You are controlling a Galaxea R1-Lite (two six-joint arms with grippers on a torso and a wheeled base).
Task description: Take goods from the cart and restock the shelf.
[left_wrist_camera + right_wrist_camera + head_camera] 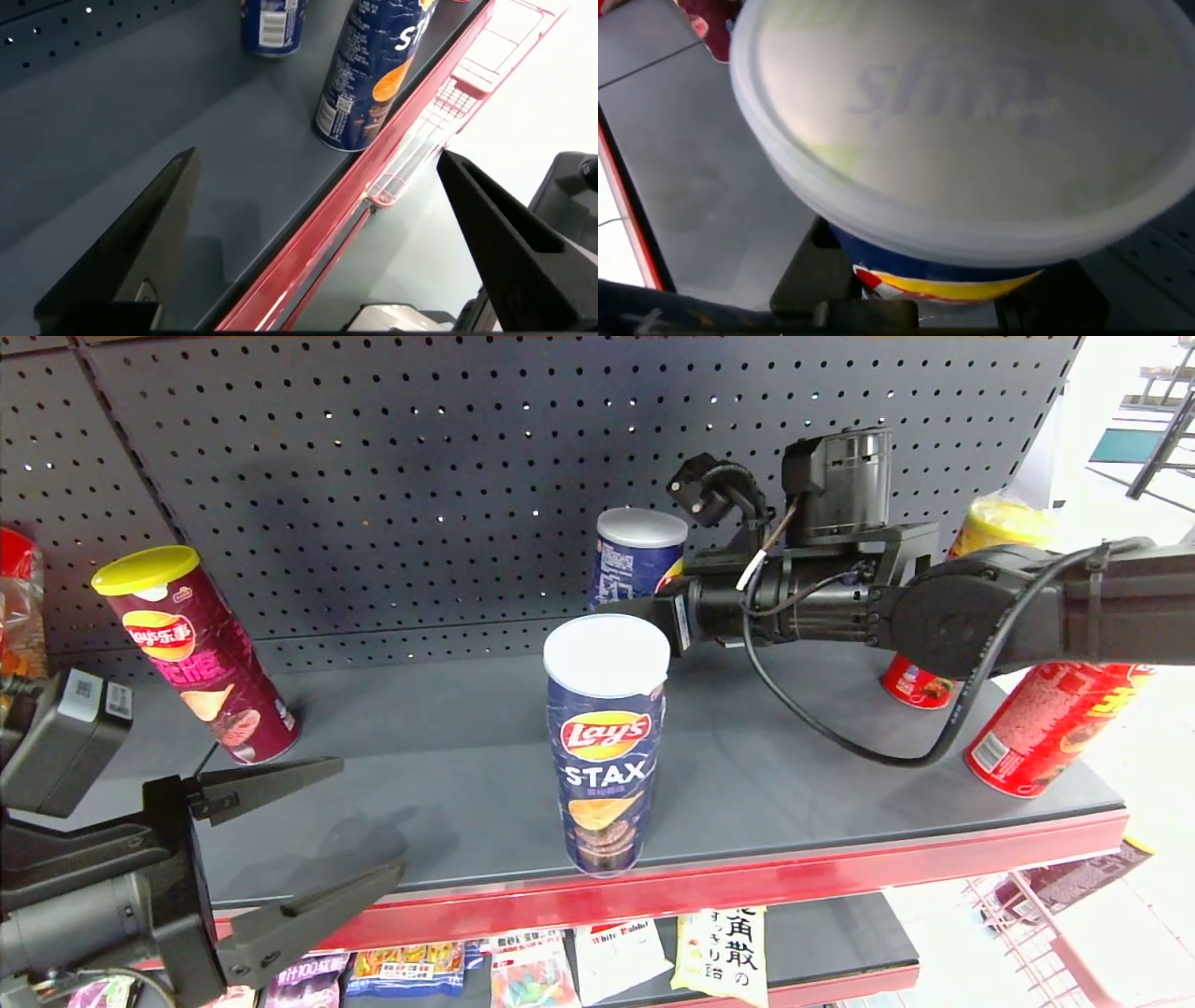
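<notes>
The jaws of the right gripper (653,605) are closed on the rear blue chip can (640,553). The right wrist view shows a dark finger on each side of its body, just under the clear lid. This can is at the back of the shelf (448,775), near the pegboard wall (420,476), and in the left wrist view its base seems to rest on the shelf. The jaws of the left gripper (369,819) are spread wide and hold nothing, low at the shelf's front edge.

As I judge it, restocking is partly done. A front blue chip can (605,747) stands upright just inside the red lip, and the rear one looks placed but not yet let go. A maroon can (196,653) stands to the left and red cans (1046,728) to the right. The cart (1027,933) shows as red wire at the lower right, and I cannot tell what is left in it.

Every can is lidded, so the contents are hidden. Snack packets (532,971) lie on the lower shelf (831,933).
</notes>
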